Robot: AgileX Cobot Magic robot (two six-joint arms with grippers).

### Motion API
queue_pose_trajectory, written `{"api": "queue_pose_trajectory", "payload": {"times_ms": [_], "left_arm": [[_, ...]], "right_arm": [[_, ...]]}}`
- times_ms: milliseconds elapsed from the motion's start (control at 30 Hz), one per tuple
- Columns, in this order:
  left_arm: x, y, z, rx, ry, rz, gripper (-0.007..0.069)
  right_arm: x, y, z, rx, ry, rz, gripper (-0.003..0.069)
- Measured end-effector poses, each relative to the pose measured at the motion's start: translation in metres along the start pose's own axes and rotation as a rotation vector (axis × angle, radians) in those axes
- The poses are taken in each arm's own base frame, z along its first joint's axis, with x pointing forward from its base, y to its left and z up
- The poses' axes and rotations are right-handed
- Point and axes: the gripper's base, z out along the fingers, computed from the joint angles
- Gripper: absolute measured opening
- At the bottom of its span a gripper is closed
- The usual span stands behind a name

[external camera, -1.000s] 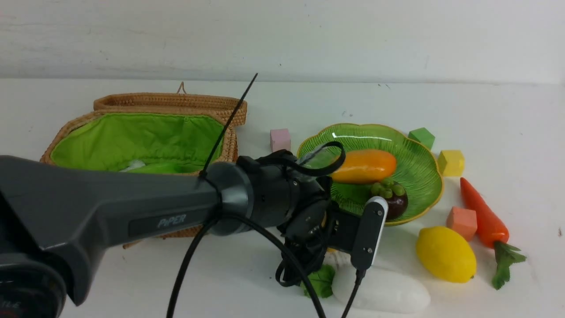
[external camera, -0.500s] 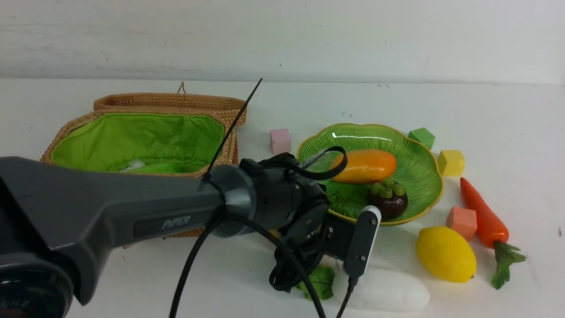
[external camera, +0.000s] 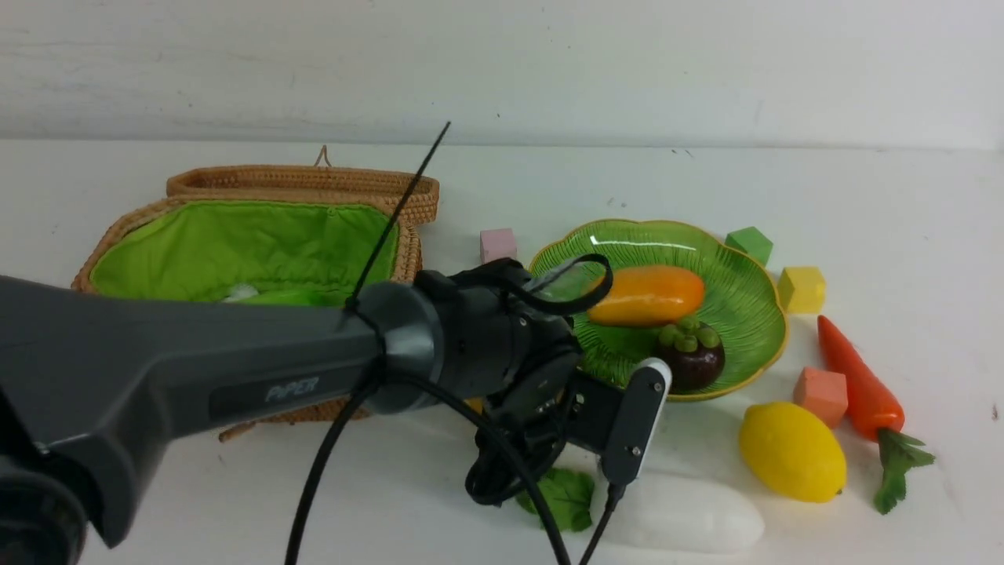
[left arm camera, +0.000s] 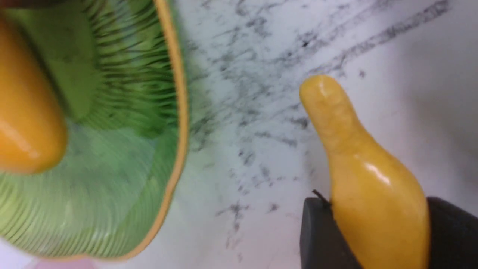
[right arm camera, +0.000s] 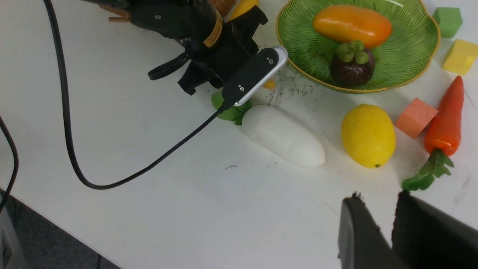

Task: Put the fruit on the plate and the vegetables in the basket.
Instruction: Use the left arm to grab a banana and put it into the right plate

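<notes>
Left claw clamps the banana, jaws about half apart; its tip juts ahead over the tabletop, plate just beside. Right claw narrow, empty, lemon ahead.

Robot test bench, my white table scuffed with grey marks, plain white wall behind, glossy toy lemon and foam cubes laid out, black cable trailing from my left arm, camera on its wrist.
</notes>
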Motion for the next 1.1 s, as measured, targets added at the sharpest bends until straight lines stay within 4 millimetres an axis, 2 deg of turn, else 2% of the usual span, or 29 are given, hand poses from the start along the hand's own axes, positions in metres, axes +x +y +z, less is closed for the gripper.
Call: {"api": "queue_pose_trajectory", "payload": {"times_ms": [333, 467, 600, 767, 900, 1100], "left_arm": [[0.002, 0.023, -0.063, -0.159, -0.086, -0.052, 0.0316], [-0.004, 0.035, -0.073, -0.297, -0.18, -0.053, 0.0316], [-0.013, 0.044, -0.069, -0.403, -0.265, -0.047, 0.0316], [-0.023, 0.041, -0.035, -0.42, -0.301, -0.017, 0.0316], [-0.026, 0.037, -0.016, -0.412, -0.303, 0.014, 0.0316], [-0.028, 0.036, -0.01, -0.42, -0.315, 0.019, 0.0316]], "right_arm": [[-0.002, 0.0, 0.0, 0.001, -0.027, 0.001, 0.016], [-0.007, -0.001, 0.0, 0.008, -0.082, 0.001, 0.016], [-0.014, -0.003, -0.001, 0.038, -0.151, -0.007, 0.016], [-0.017, -0.005, -0.002, 0.056, -0.183, -0.014, 0.016], [-0.015, -0.005, -0.001, 0.053, -0.163, -0.013, 0.016], [-0.012, -0.004, -0.001, 0.046, -0.13, -0.011, 0.016]]}}
